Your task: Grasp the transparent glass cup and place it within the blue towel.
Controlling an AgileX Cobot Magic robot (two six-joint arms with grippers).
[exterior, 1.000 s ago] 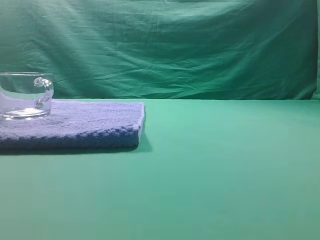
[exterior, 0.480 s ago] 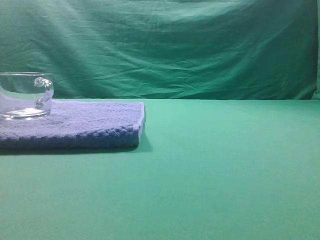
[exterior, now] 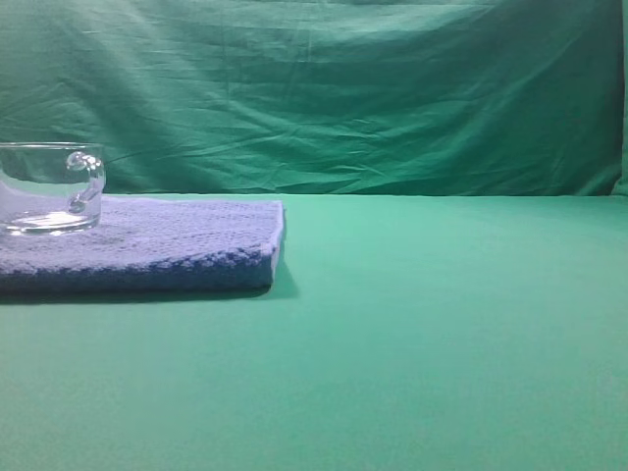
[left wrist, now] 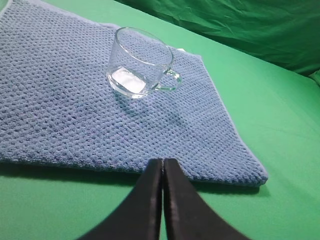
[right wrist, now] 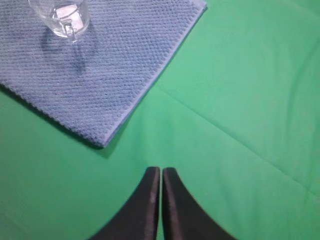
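Observation:
The transparent glass cup [exterior: 49, 188] stands upright on the blue towel [exterior: 177, 240] at the far left of the exterior view, its loop handle pointing right. Seen from the left wrist, the cup [left wrist: 140, 62] rests on the towel [left wrist: 65, 115], well beyond my left gripper [left wrist: 163, 162], which is shut and empty above the towel's near edge. From the right wrist, the cup [right wrist: 62, 14] sits at the top left on the towel [right wrist: 105, 65]. My right gripper [right wrist: 161, 171] is shut and empty over the green cloth, apart from the towel. Neither gripper shows in the exterior view.
A green cloth [exterior: 422, 334] covers the table, with a creased green backdrop [exterior: 343, 98] hanging behind it. A fold line runs across the cloth [right wrist: 225, 135] to the right of the towel.

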